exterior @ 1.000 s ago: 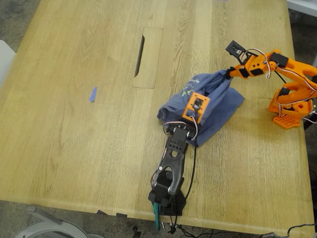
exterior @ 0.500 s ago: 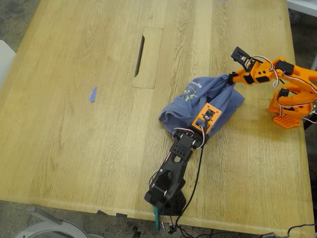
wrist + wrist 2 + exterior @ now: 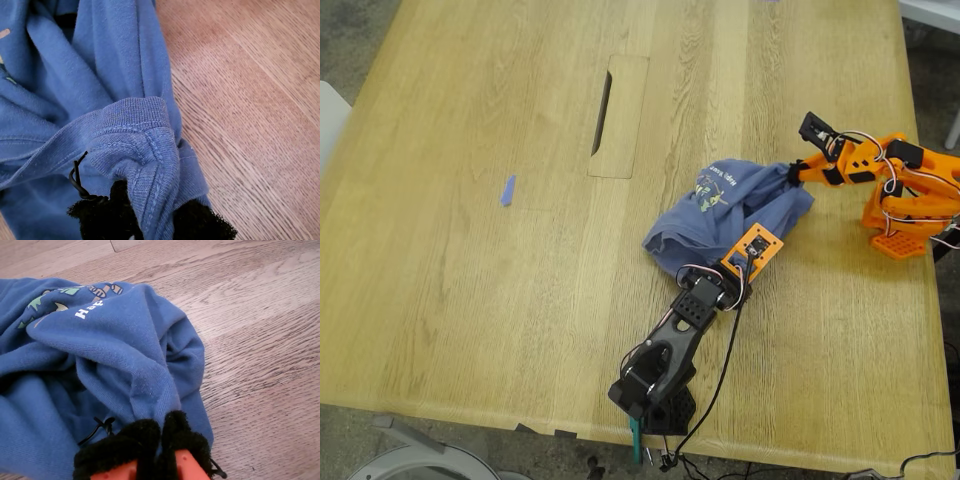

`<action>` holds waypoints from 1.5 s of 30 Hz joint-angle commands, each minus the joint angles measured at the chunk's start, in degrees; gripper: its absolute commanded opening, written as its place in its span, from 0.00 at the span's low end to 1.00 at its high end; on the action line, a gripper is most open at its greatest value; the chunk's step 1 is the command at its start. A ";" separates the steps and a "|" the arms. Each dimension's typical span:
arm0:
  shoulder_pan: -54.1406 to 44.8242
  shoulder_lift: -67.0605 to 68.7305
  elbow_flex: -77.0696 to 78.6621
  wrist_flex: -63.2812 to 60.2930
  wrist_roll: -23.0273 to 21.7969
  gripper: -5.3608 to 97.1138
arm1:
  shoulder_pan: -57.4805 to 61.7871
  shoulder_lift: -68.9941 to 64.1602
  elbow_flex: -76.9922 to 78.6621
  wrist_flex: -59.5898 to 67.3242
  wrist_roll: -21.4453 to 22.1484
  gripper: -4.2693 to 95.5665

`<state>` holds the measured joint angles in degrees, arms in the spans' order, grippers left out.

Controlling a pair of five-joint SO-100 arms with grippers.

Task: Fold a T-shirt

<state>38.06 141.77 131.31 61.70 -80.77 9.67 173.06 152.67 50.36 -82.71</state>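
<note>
- Nearest, at the bench's (image 3: 470, 300) front edge in the exterior view, stands the black arm that carries my first hand (image 3: 748, 258).
- That hand is clenched on the T-shirt (image 3: 720, 215). The first wrist view shows a ribbed, stitched band of cloth bunched between its dark pads (image 3: 115, 215). I cannot tell whether the band is collar or hem.
- The T-shirt lies as a crumpled heap on the bench, toward the edge on the exterior view's right, between the two arms. Its print (image 3: 713, 187) faces up on the far side of the heap.
- Beyond the heap, my second hand (image 3: 792, 170), on the orange arm, is clenched on a gathered peak of cloth, and the fabric runs in a taut ridge up to its pads (image 3: 135, 435).
- I judge the shirt light, soft and limp. It will sag and drape rather than hold a shape, and layers may cling or come up together. The cotton should not slip much in padded fingers.
- Good places to hold are the stitched edges, at the shoulders or hem corners, taking a single layer where possible. A mid-panel pinch only makes more bunching. The shirt needs spreading flat before any fold.
- Farther off, a small blue tape scrap (image 3: 507, 190) and a slot (image 3: 603, 100) in the bench lie well apart from the shirt.
</note>
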 commanded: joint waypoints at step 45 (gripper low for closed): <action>3.08 4.83 6.06 -5.36 -34.10 0.58 | -9.05 20.13 0.79 28.21 2.99 0.38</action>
<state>38.67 144.49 140.27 57.13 -108.19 1.58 193.10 156.97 77.61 -80.07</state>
